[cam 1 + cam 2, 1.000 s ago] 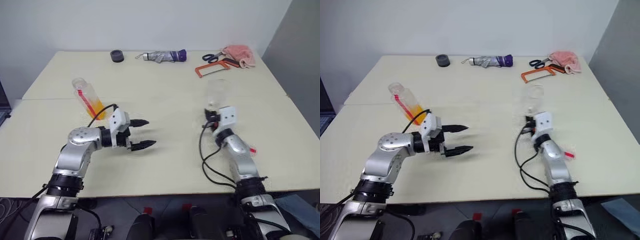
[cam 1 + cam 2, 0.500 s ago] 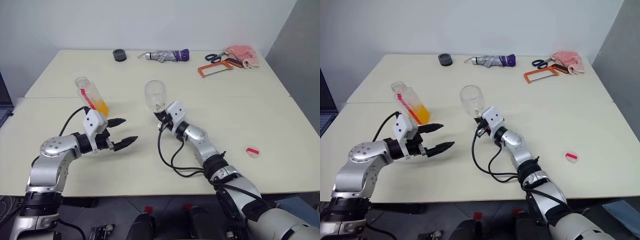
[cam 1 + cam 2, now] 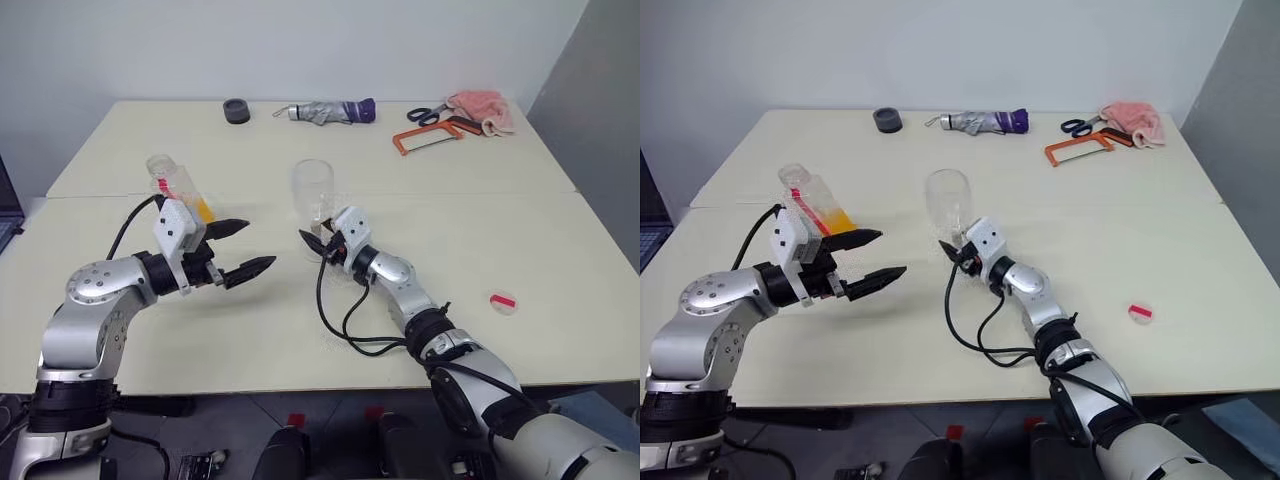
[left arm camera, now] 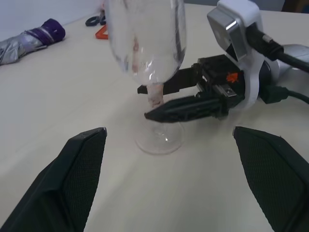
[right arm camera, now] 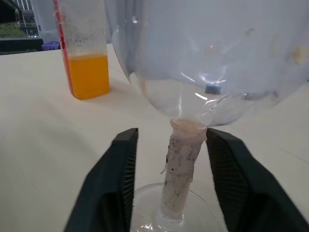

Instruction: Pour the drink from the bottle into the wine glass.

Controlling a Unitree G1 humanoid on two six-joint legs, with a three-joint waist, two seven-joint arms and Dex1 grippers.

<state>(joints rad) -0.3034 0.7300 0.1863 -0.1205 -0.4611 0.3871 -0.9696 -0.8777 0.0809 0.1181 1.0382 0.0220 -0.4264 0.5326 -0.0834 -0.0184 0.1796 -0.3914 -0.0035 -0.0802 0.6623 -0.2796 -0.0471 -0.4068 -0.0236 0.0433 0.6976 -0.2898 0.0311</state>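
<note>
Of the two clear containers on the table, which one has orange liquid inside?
The bottle, beside the left gripper: its lower part holds orange liquid. The wine glass, its stem between the right gripper's fingers, is empty.

A clear stemmed wine glass (image 3: 318,205) stands upright and empty mid-table. Well apart to its left stands an uncapped squarish bottle (image 3: 816,212), red-striped, with orange drink (image 5: 88,76) at its bottom.
</note>
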